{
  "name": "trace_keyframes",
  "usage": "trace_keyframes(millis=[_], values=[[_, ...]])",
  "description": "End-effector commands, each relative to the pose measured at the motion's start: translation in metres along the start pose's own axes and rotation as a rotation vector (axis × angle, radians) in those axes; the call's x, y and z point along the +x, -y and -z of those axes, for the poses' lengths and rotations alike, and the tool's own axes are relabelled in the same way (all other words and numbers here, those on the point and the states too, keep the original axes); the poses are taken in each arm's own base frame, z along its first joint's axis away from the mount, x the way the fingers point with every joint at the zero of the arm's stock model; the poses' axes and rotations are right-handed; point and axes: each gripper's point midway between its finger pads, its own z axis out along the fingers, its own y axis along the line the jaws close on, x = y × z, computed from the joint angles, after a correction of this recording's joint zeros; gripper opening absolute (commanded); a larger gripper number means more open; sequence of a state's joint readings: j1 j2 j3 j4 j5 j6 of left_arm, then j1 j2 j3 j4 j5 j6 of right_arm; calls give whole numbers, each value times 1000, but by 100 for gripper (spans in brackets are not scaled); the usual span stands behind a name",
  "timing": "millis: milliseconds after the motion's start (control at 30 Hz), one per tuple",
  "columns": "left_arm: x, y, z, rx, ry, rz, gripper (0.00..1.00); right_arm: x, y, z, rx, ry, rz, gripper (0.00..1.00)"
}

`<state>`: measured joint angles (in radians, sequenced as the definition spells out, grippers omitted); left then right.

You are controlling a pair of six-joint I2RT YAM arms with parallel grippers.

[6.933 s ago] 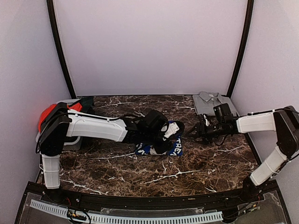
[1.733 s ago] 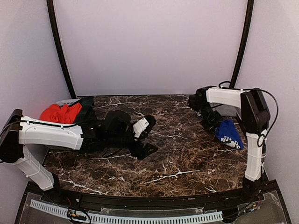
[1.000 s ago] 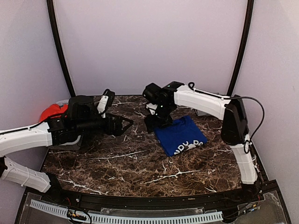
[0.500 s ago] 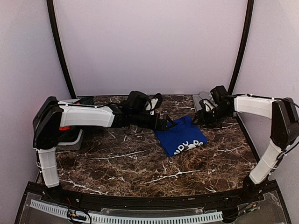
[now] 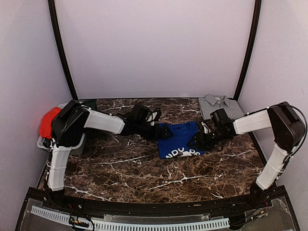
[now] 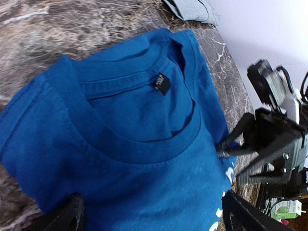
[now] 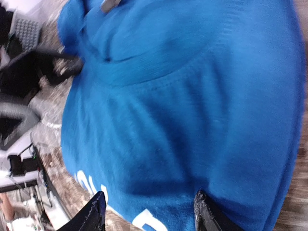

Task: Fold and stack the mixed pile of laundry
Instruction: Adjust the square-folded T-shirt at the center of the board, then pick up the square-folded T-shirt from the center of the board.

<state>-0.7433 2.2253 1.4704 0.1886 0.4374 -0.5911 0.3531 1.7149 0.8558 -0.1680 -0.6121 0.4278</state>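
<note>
**Two claws at either side of one blue T-shirt**

The royal-blue T-shirt point(image 5: 179, 137) lies on the middle of the dark marble table point(image 5: 144, 168), collar towards the back. White capital letters point(image 5: 182, 153) run along its near edge. They read roughly "NDY PO" and are only partly legible. A small black tag point(image 6: 162, 84) sits inside the collar, its writing too small to read.

The left claw point(image 5: 161, 131) is at the shirt's left edge by the collar, its fingers point(image 6: 67, 219) spread wide with blue cloth between them and nothing pinched. The right claw point(image 5: 196, 141) meets the shirt's right edge, its jaws apart over the cloth.

A folded grey shirt point(image 5: 217, 102) lies at the back right corner. A red-orange garment point(image 5: 47, 123) bulges from the small grey basket point(image 5: 72, 144) at the far left, well apart from the T-shirt.
</note>
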Motion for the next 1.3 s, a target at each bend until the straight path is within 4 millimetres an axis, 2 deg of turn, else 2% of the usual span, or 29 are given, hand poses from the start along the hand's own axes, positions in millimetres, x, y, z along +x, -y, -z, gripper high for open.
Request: trace_keyframes(millis=[0, 100, 200, 233, 267, 300, 333, 367, 400, 433, 567, 667, 767, 833, 1000, 1167, 1267], values=[[9, -39, 33, -96, -23, 57, 99, 41, -43, -23, -110, -85, 15, 59], [1, -34, 55, -124, 1, -12, 99, 48, -52, -16, -110, -80, 17, 59], [-13, -6, 85, -149, 58, -172, 99, 37, -61, 8, -83, -22, 57, 60], [-8, 3, 87, -159, 53, -213, 99, 32, -67, 17, -86, 0, 73, 60], [-17, 14, 99, -193, 94, -298, 99, 29, -72, 27, -92, 25, 85, 60], [-9, 27, 98, -196, 88, -360, 99, 26, -76, 36, -95, 46, 90, 60], [-13, 38, 105, -226, 117, -457, 99, 24, -78, 45, -101, 71, 88, 61], [-4, 57, 103, -219, 111, -575, 99, 22, -79, 53, -106, 92, 81, 61], [-2, 60, 102, -254, 120, -627, 99, 20, -77, 61, -116, 113, 65, 61], [9, 76, 95, -244, 107, -744, 99, 20, -75, 67, -127, 128, 51, 62], [34, 106, 70, -202, 89, -957, 98, 23, -64, 75, -143, 143, 5, 62], [49, 121, 49, -133, 58, -1053, 89, 26, -52, 74, -143, 146, -42, 61], [67, 125, 18, -142, -3, -1170, 72, 29, -41, 74, -153, 149, -93, 61], [75, 125, 3, -144, -30, -1215, 65, 32, -34, 73, -156, 147, -124, 61], [85, 130, -21, -94, -41, -1262, 47, 40, -21, 70, -165, 145, -182, 62], [100, 136, -44, -47, -71, -1302, 38, 43, -8, 66, -143, 133, -241, 62], [110, 129, -57, -39, -104, -1309, 35, 44, -3, 66, -139, 135, -266, 61]])
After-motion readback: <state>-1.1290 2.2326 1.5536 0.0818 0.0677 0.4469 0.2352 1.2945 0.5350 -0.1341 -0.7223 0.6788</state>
